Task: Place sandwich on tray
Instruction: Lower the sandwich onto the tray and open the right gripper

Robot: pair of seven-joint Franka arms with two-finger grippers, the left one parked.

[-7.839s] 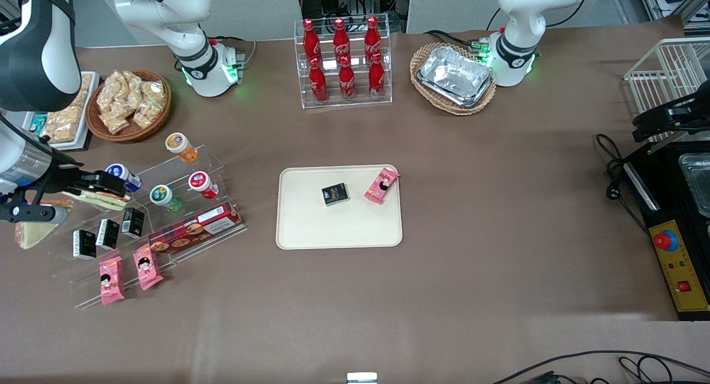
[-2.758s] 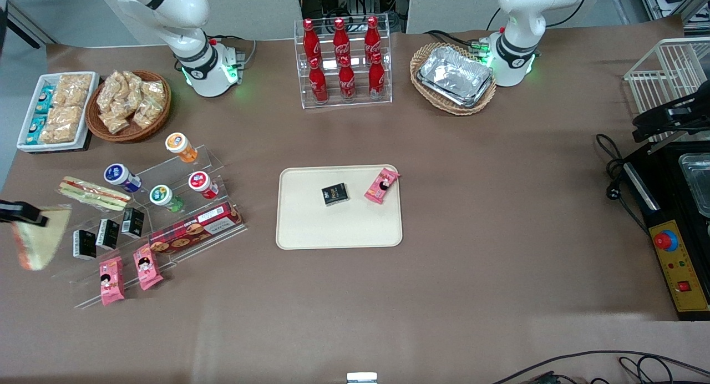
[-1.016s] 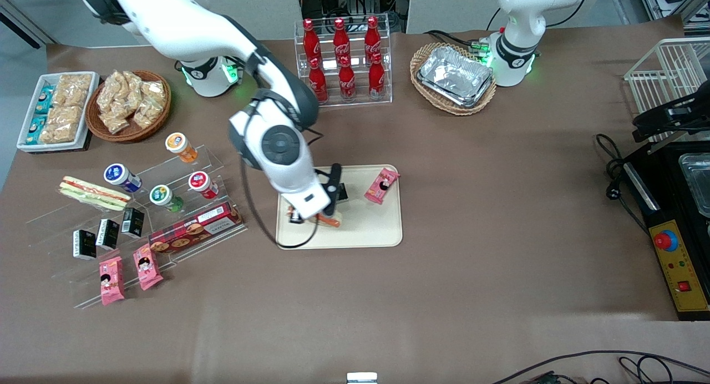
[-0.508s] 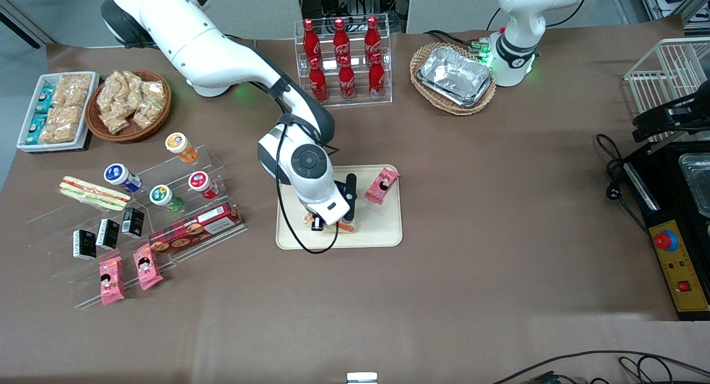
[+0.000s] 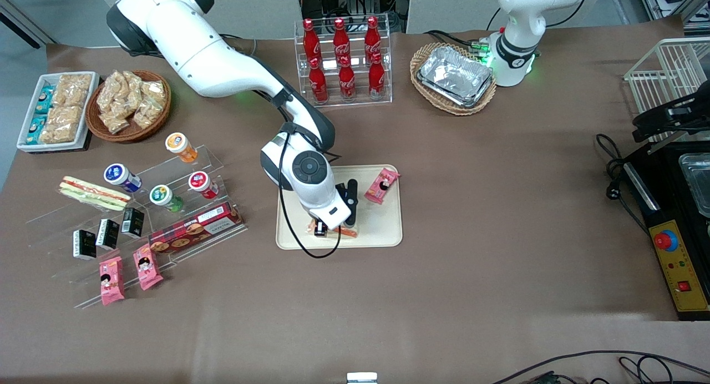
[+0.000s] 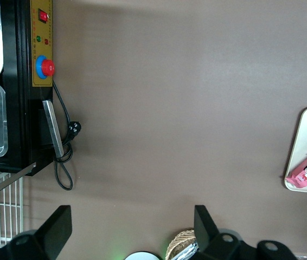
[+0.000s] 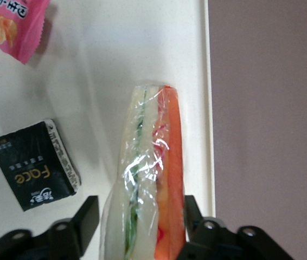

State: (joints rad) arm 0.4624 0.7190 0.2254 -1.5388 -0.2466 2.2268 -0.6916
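Observation:
The sandwich (image 7: 148, 179), a wedge in clear wrap with pale bread and orange and green filling, stands on edge between my right gripper's fingers. The gripper (image 7: 140, 216) is opening around it, low over the cream tray (image 7: 104, 81), close to the tray's rim nearest the front camera. In the front view the gripper (image 5: 333, 228) and wrist cover most of the sandwich (image 5: 347, 233); only an orange edge shows above the tray (image 5: 383, 223). A black box (image 7: 34, 172) and a pink snack packet (image 7: 18, 21) lie on the tray beside it.
The pink packet (image 5: 381, 185) lies at the tray's corner toward the parked arm. A clear stepped rack with a longer strip sandwich (image 5: 91, 192), cans and boxes stands toward the working arm's end. A cola bottle rack (image 5: 343, 62) and a foil-tray basket (image 5: 454, 77) stand farther from the camera.
My right arm has lifted the sandwich from beside the rack and carried it over the tray. In the last second it has moved only slightly.

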